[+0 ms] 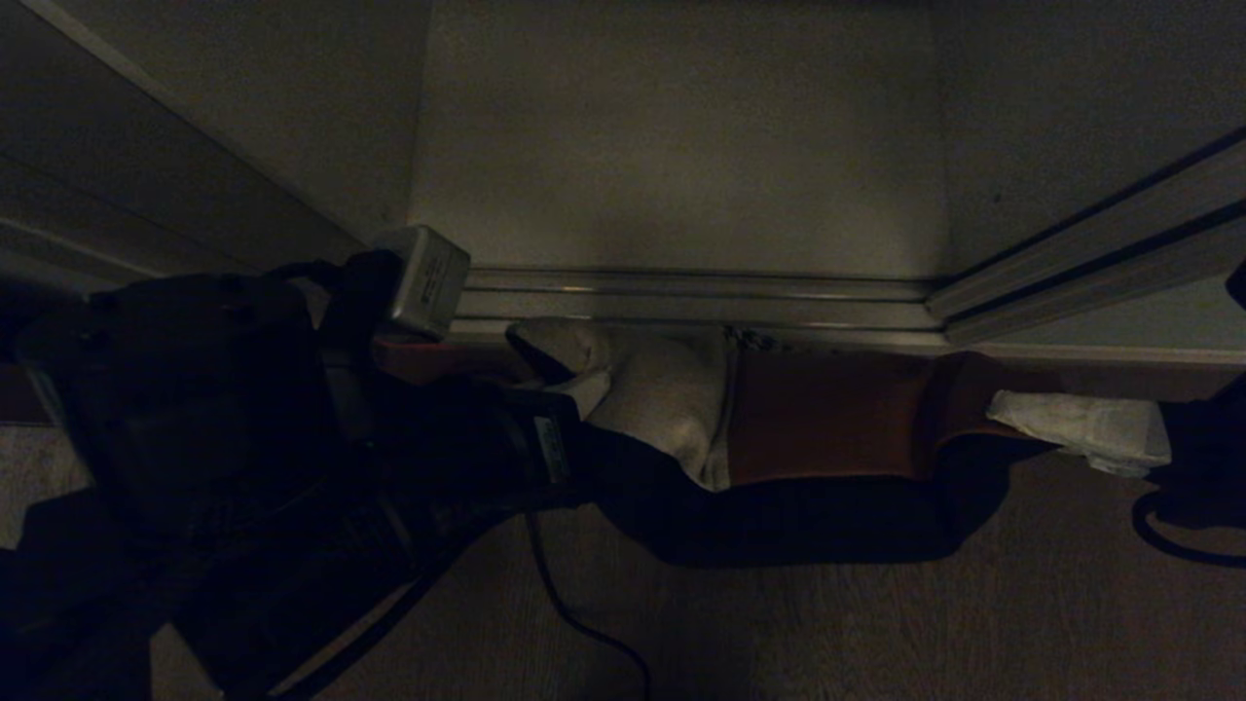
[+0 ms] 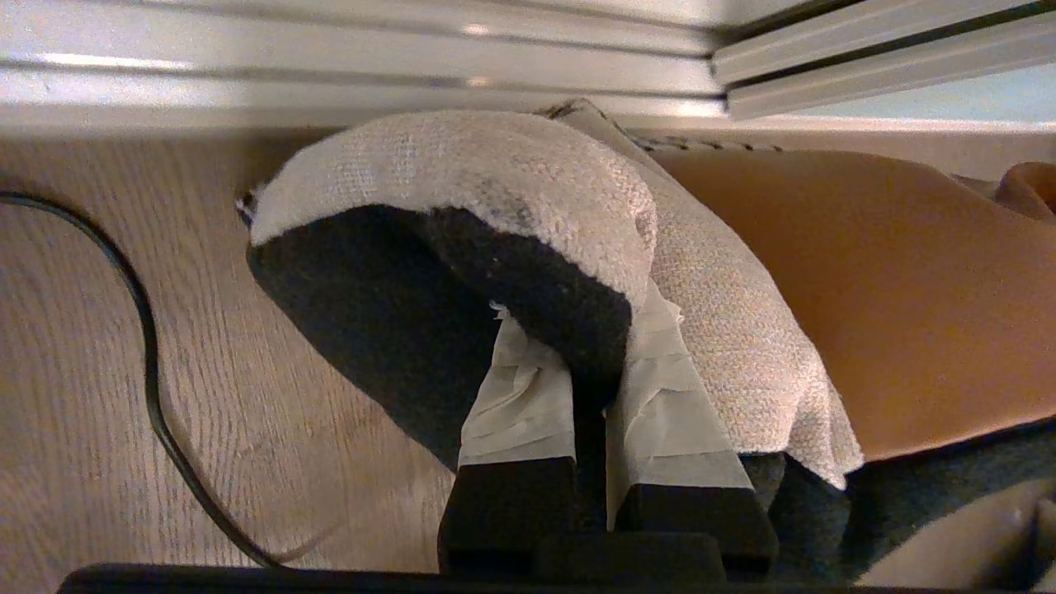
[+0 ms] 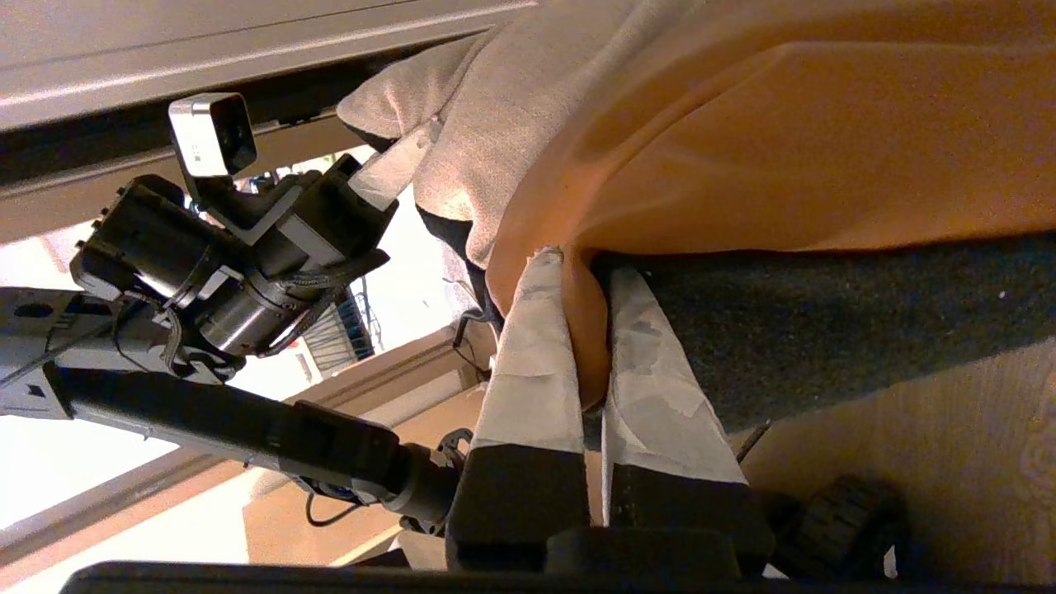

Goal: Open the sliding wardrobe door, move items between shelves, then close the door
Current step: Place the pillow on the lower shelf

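The left gripper (image 2: 590, 355) sits closest in the left wrist view, its two taped fingers (image 2: 520, 396) pinched shut on the cream corner of the cushion (image 2: 726, 272); that corner folds over the fingertips and shows a dark underside; a black cable (image 2: 153, 363) curls across the wooden floor (image 2: 74, 330) beside it. In the right wrist view the right gripper (image 3: 590, 330) is clamped on the cushion's brown band, with a fold of the brown fabric squeezed between its taped fingers (image 3: 528, 363); the left arm with its wrist camera (image 3: 210, 136) shows across from it at the cushion's cream end. From the head view the cushion hangs stretched between the two grippers, cream part on the robot's left and brown band to the right; it is held just in front of the ribbed metal floor track (image 1: 701, 297), above the floor, with its dark grey fabric side showing below the cream and brown; behind the track lies the pale floor board of the open wardrobe (image 1: 681, 146); the framed lower edge of the sliding wardrobe door (image 1: 1100, 258) runs off at the right; the right gripper's taped fingers show pale at the brown end.
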Tool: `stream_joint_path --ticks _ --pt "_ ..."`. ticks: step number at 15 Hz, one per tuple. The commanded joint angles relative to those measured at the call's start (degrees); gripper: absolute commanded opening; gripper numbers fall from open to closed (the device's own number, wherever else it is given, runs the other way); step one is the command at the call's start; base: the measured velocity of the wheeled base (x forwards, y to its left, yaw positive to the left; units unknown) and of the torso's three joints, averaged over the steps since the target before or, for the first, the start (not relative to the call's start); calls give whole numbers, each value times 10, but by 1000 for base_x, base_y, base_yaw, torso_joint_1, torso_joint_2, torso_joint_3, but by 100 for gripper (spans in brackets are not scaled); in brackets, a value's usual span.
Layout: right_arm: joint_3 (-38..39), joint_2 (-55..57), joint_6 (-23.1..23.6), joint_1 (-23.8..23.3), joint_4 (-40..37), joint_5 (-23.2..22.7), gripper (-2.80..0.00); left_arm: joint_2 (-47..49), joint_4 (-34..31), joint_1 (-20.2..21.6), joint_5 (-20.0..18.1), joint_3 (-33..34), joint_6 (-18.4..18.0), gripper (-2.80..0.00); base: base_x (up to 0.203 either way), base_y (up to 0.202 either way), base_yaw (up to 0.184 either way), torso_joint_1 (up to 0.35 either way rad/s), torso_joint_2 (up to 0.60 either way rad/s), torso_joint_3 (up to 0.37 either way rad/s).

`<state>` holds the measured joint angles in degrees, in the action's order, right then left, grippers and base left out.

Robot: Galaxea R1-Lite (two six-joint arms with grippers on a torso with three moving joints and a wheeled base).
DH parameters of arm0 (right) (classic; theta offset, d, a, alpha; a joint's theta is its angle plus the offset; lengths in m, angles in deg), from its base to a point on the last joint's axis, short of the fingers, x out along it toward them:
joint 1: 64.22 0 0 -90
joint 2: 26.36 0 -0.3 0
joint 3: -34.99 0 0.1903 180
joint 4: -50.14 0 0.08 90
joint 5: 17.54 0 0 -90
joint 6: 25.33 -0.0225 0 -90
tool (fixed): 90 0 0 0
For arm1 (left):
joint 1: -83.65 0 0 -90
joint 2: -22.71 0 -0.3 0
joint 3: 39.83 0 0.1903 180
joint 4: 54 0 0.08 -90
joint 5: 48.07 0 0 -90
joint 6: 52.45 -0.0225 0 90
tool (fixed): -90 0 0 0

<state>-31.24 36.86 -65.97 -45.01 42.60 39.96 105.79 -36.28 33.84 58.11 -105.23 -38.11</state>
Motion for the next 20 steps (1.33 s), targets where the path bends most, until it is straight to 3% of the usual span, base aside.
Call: stream_joint_path --ticks 1,13,17,20 --pt "1 -1 -2 4 1 -2 -280 -2 2 0 1 1 0 -280 0 0 0 1 0 -200" --pt "1 5 -1 14 1 -2 -280 3 2 0 0 4 -2 -280 0 0 0 4 3 -198" --pt "6 21 -1 14 2 -2 -280 5 2 1 0 10 1 -280 0 0 0 1 2 -47" --pt "5 52 -1 14 55 -1 -280 28 2 1 19 -4 -7 -280 0 0 0 0 0 0"
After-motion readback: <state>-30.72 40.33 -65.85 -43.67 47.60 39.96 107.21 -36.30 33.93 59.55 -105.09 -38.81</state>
